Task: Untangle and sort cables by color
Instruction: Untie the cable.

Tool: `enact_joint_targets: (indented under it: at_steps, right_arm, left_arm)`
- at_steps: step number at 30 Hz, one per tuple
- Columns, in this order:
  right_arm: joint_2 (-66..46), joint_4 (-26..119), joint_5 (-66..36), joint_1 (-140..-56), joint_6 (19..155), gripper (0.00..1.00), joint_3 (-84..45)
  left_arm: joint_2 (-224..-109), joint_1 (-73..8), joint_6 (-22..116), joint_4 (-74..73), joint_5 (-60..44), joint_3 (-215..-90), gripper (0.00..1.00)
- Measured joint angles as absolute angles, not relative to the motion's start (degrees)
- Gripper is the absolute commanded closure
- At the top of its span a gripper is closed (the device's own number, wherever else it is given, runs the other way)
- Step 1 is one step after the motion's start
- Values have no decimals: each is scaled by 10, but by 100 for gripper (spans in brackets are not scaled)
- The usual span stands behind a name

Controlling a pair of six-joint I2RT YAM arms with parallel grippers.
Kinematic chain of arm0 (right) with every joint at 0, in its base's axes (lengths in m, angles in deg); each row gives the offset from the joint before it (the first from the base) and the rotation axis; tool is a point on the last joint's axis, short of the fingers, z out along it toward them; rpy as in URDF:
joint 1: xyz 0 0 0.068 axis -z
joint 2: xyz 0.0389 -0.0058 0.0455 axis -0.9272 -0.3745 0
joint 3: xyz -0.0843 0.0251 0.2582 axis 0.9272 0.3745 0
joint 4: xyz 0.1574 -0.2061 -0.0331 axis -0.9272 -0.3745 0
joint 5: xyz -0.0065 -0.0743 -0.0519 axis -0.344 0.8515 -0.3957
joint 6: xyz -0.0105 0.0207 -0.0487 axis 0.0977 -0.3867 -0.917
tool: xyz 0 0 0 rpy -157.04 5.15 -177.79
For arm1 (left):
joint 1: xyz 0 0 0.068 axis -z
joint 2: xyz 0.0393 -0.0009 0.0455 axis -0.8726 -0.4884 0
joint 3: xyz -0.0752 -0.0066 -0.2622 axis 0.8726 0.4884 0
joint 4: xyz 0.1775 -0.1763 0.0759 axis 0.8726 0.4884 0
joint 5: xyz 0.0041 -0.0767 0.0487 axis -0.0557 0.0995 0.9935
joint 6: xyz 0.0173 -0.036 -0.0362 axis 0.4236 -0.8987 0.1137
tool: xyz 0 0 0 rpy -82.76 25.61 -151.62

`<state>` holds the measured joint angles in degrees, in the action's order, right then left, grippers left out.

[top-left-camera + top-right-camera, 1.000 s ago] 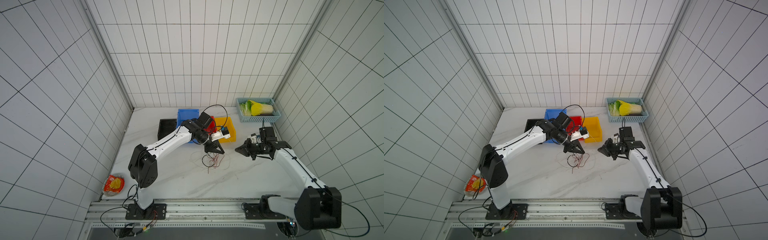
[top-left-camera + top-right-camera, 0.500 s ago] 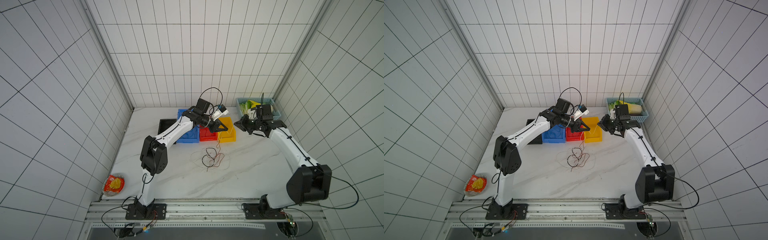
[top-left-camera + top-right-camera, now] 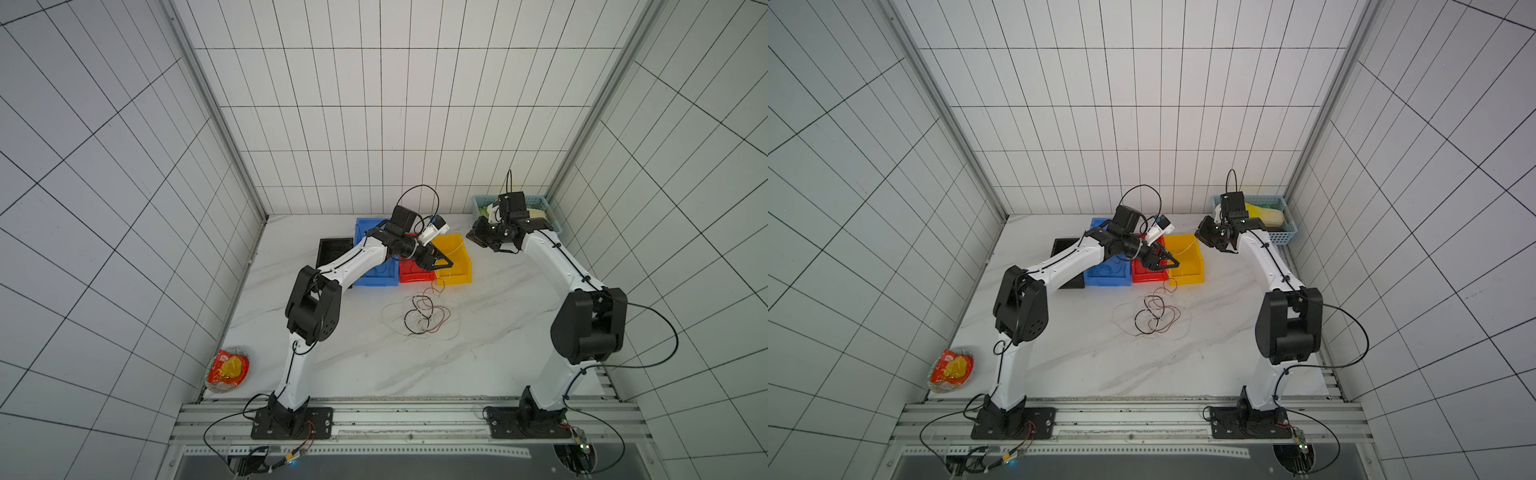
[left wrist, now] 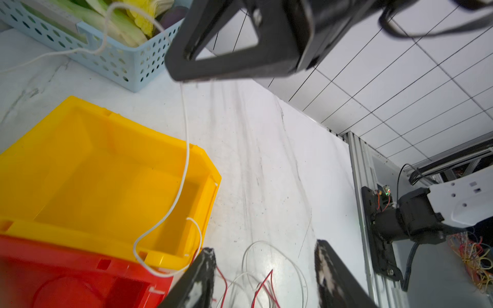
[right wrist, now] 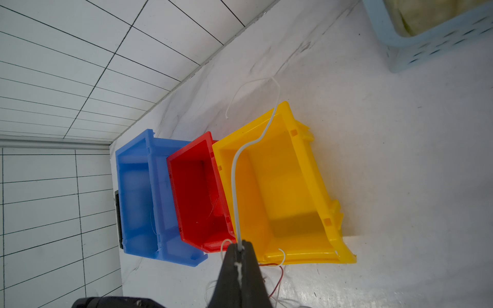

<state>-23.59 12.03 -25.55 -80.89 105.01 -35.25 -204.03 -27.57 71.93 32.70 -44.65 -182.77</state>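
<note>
Cables, both top views: a tangle of red, black and pale strands lies on the desk just in front of the bins. One white cable is strung above the yellow bin.
Left arm, top view: the left gripper hangs over the seam between the red bin and the yellow bin.
Right arm, top view: the right gripper is raised beside the yellow bin, near the blue basket.
Left wrist view: the left gripper's jaws gape wide with nothing between them. The white cable drops from the right gripper's tip, crosses the yellow bin and loops out over its rim toward the tangle.
Right wrist view: the fingertips are pinched tight on the white cable. A long free end arches above the yellow bin and beyond its rim.
Step in hand, my guess: dropping the white cable into the yellow bin.
Doing it well: close the left gripper on the cable before opening the right, so the cable stays held throughout. Check that the loop is free of the red strands, or it may drag the tangle along.
</note>
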Motion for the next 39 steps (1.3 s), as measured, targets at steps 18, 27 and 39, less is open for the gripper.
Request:
enact_joint_targets:
  at_steps: [18, 27, 39]
  right_arm:
    - [-69, 143, -339, -867, 1105, 100, -271]
    - [-21, 143, -345, -888, 1123, 100, -222]
    - [28, 107, -331, -888, 1087, 49, -156]
  left_arm:
    - [-1926, -311, 763, 224, -398, -1602, 33]
    - [-1933, -311, 716, 172, -444, -1612, 100]
    - [-1875, -312, 741, 299, -454, -1643, 100]
